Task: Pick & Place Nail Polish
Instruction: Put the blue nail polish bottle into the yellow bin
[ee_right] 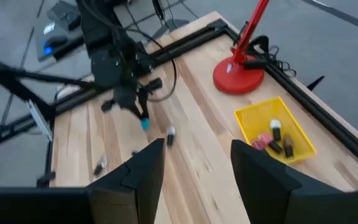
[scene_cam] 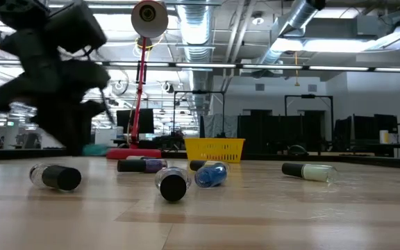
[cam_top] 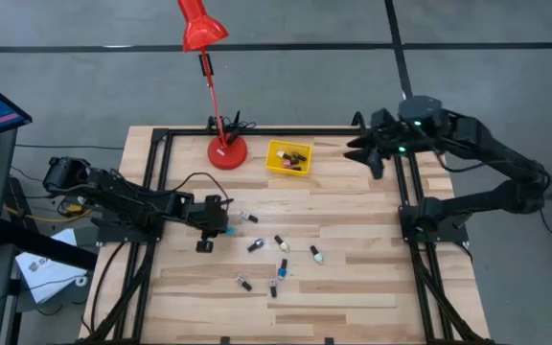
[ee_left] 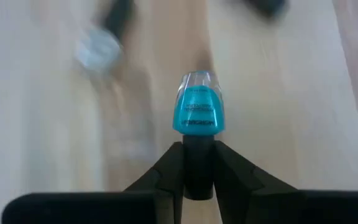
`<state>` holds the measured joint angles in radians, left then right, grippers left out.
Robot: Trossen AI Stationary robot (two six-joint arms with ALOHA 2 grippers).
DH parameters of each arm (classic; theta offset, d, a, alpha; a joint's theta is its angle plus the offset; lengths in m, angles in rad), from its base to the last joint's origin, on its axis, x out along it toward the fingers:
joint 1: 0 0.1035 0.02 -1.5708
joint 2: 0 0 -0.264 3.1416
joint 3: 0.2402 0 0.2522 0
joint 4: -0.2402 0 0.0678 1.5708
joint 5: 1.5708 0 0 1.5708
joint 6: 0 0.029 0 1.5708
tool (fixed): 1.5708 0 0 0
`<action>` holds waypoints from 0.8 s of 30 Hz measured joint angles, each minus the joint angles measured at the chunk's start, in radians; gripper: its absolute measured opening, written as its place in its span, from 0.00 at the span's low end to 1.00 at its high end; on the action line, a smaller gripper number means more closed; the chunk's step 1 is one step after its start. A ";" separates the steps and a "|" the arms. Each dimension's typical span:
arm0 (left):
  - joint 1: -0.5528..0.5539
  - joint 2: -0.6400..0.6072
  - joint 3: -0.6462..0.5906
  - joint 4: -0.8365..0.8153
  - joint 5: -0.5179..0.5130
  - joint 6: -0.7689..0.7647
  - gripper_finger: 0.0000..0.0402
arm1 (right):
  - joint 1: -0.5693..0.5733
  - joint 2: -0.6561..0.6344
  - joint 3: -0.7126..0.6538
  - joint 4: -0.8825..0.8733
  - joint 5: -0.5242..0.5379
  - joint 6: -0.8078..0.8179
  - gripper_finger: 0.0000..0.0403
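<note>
Table [cam_top: 353, 278]: wood top, black frame rails down both sides. Red lamp [cam_top: 226, 150] stands at the far edge, its base just beside the yellow bin [cam_top: 287, 158]. The bin already holds a few bottles [ee_right: 277, 140], dark caps, one pinkish.

Left gripper [cam_top: 220, 228] is over the table's left-centre, raised off the wood, fingers [ee_left: 166, 171] pinched on the black cap of a teal bottle [ee_left: 198, 111]. The bottle sticks out past the fingertips, clear base outward, dark print on the teal.

Right gripper [ee_right: 191, 165] is moving by the far right corner, fingers spread, nothing between them.

Loose bottles [cam_top: 281, 244] lie on their sides mid-table, scattered between the left gripper and the near edge, well apart from the bin. In the low view: a blue one [scene_cam: 210, 175], a pale one [scene_cam: 308, 171], a clear one with black cap [scene_cam: 54, 176]. Nothing stands between the held bottle and the bin except open wood.
</note>
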<state>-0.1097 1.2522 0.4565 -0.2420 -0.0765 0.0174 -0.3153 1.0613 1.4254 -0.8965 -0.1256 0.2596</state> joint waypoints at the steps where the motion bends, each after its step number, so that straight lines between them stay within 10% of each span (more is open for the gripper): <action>1: 0.000 0.000 0.009 0.007 -0.017 0.000 0.13 | 0.000 0.018 0.000 0.014 0.000 0.005 0.44; 12: 0.020 -0.002 0.193 0.157 -0.361 0.003 0.13 | 0.055 0.257 0.000 0.246 0.003 0.056 0.44; 24: 0.099 -0.002 0.377 0.222 -0.373 0.204 0.13 | 0.126 0.440 0.000 0.392 -0.004 0.163 0.44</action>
<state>-0.0105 1.2503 0.8337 -0.0197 -0.4491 0.2211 -0.1890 1.5015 1.4250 -0.5047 -0.1295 0.4225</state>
